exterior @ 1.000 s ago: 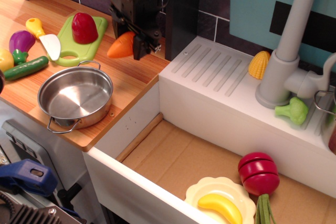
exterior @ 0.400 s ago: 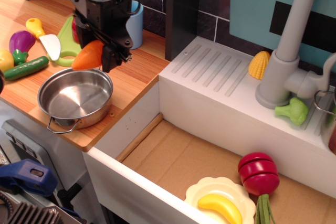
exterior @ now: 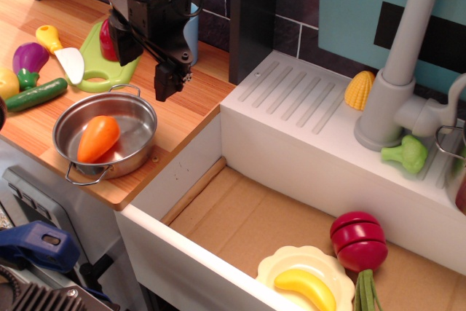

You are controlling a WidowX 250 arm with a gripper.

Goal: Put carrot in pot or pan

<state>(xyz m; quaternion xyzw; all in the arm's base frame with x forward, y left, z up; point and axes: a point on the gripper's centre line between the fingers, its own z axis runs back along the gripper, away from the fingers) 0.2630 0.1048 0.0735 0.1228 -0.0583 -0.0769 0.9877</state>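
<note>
The orange carrot (exterior: 97, 138) lies inside the shiny steel pan (exterior: 135, 109) on the wooden counter, leaning toward the pan's left side. My black gripper (exterior: 143, 65) hangs above the pan's far rim, a little above and to the right of the carrot. Its fingers (exterior: 166, 81) are spread apart and hold nothing.
A green cutting board (exterior: 102, 71) with a red item (exterior: 108, 40), a toy knife (exterior: 65, 56), eggplant (exterior: 29, 60) and cucumber (exterior: 36, 95) lie left of the pan. A blue cup (exterior: 191, 30) stands behind the gripper. Right is the white sink with corn (exterior: 359, 89), broccoli (exterior: 405, 154), plate with banana (exterior: 304, 285).
The gripper carried the carrot left from beside the cutting board to over the pan, then opened. The carrot dropped into the pan and the gripper rose slightly.
</note>
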